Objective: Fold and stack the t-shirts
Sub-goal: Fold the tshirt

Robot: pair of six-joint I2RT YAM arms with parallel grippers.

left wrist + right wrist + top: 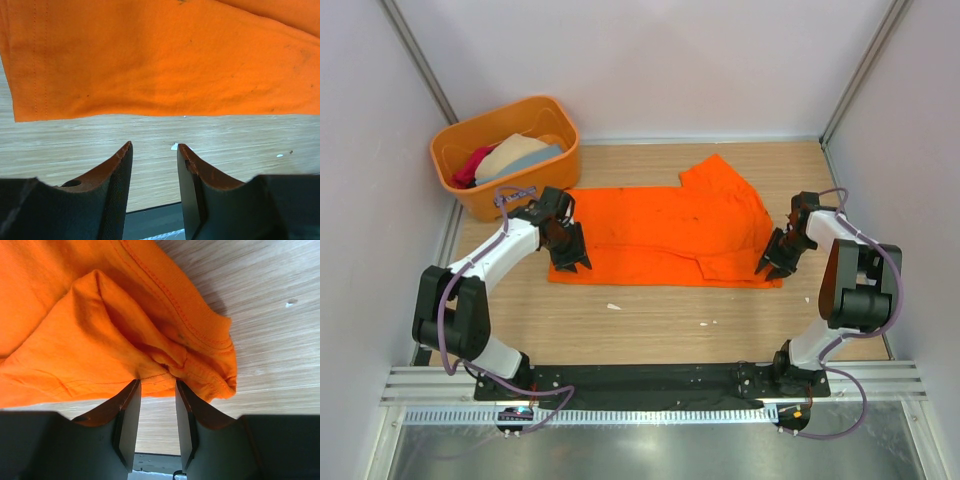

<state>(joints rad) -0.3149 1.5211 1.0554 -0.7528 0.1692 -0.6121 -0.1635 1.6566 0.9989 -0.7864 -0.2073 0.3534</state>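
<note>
The bright orange t-shirt (665,235) lies spread on the wooden table, with one sleeve up at the back right. My left gripper (570,262) hovers at its near left corner. In the left wrist view the gripper (154,147) is open and empty over bare wood, just short of the shirt's hem (160,55). My right gripper (772,268) is at the near right corner. In the right wrist view it (157,382) is open, its tips touching the bunched cloth edge (75,340). Beige (520,150), grey-blue (538,160) and crimson-pink (475,165) shirts lie in the tub.
The rigid orange plastic tub (485,200) stands at the back left, just behind the left arm. White walls close in both sides and the back. Small white scraps (613,306) lie on the wood in front of the shirt.
</note>
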